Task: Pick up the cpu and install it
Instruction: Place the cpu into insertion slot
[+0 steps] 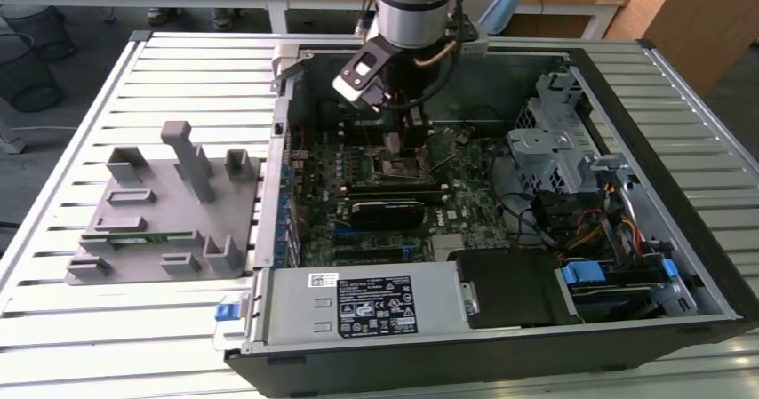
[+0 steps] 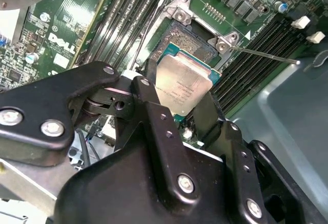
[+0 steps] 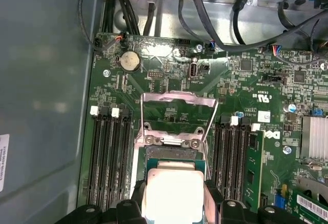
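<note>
My gripper (image 2: 177, 97) grips the cpu (image 2: 183, 80) by its edges, right over the open socket (image 3: 171, 153). Whether it touches, I can't quite tell. I want corners matched, chip level, and a slow drop without pressing.

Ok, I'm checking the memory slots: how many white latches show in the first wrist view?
4: two latches on one side of the socket, two on the other. Others may be hidden beneath the gripper holding the cpu.
</note>
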